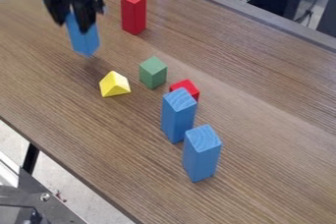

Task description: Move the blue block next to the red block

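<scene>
At the upper left of the camera view, the black gripper (78, 15) hangs over the table, shut on a tall blue block (83, 39). The held block points downward, slightly tilted, and appears raised off the wood, with a dark shadow below it. To its right and a little farther back stands a tall red block (134, 13), upright and apart from it. A smaller red block (186, 88) sits near the middle, partly hidden behind an upright blue block (178, 116). Another blue block (201, 153) stands upright just in front of that one.
A yellow triangular block (114, 84) and a green block (153, 72) lie on the wooden table (275, 134) between the held block and the smaller red one. The table's near edge runs along the lower left. Equipment and cables are beyond the far edge.
</scene>
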Robot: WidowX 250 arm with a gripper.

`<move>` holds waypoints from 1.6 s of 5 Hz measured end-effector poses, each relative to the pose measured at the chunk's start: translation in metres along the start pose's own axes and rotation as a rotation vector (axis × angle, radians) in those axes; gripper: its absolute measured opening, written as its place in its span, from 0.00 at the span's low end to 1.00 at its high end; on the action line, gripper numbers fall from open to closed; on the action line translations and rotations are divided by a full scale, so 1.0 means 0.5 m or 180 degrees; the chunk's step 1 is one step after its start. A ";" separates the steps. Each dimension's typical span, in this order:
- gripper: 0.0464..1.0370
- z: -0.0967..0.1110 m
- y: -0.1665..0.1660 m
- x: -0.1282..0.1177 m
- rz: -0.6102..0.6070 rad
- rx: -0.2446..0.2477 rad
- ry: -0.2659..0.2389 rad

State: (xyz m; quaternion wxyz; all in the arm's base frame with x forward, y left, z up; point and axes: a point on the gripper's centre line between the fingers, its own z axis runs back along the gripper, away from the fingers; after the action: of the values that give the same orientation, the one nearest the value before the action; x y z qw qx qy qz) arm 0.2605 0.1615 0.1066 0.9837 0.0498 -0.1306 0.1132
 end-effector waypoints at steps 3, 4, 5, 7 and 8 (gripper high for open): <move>0.48 0.108 -0.058 0.150 -0.0440 -0.0462 -0.0339; 0.48 0.097 -0.101 0.162 -0.0597 -0.0658 -0.0292; 0.48 0.069 -0.124 0.162 -0.0678 -0.0733 -0.0174; 0.48 0.020 -0.138 0.165 -0.0827 -0.0614 -0.0047; 0.48 0.007 -0.142 0.171 -0.0914 -0.0515 -0.0066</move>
State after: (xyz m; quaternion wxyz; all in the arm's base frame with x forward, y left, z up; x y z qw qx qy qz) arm 0.3570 0.1102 0.1280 0.9892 -0.0103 -0.1409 -0.0400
